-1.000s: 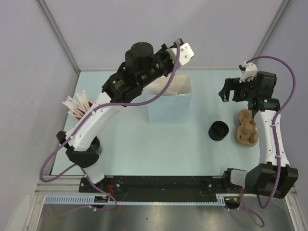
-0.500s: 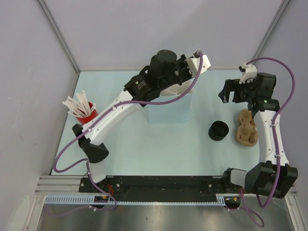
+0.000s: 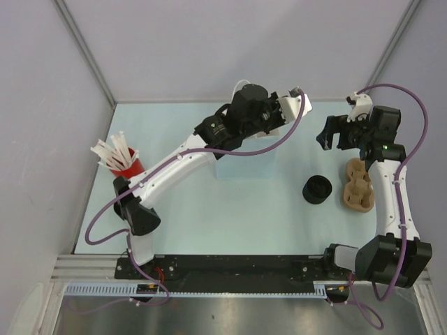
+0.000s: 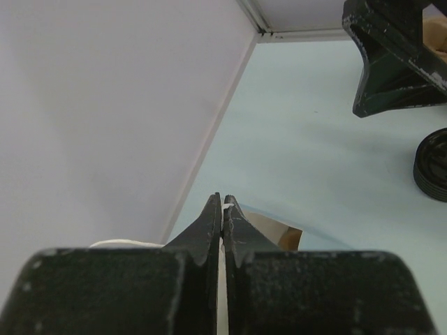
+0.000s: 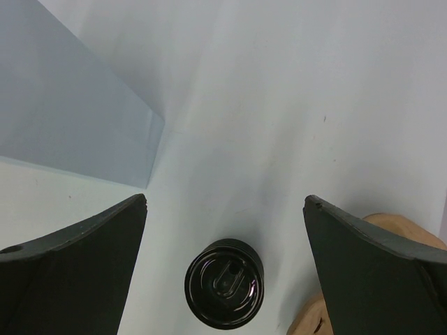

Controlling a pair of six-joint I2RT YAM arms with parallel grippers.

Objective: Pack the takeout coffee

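The takeout coffee point(image 3: 316, 189), a short black cup with a round sip lid, stands on the table right of the pale-blue paper bag point(image 3: 244, 160). My right gripper point(image 5: 225, 201) hangs open above and behind the coffee point(image 5: 224, 283), which shows below the gap between its fingers. It holds nothing. My left gripper point(image 4: 222, 199) is shut on the bag's handle, with a thin white cord pinched between its fingers. The bag's opening point(image 4: 279, 234) shows just right of them. In the top view the left wrist hides the fingers over the bag.
A brown pulp cup carrier point(image 3: 357, 185) lies right of the coffee, under the right forearm. A red cup of white straws point(image 3: 124, 162) stands at the table's left edge. Enclosure walls close in the back and both sides.
The left arm has swung right across the top of the bag, and its fingers have come down, still shut on the handle. The right arm and the coffee have stayed put.
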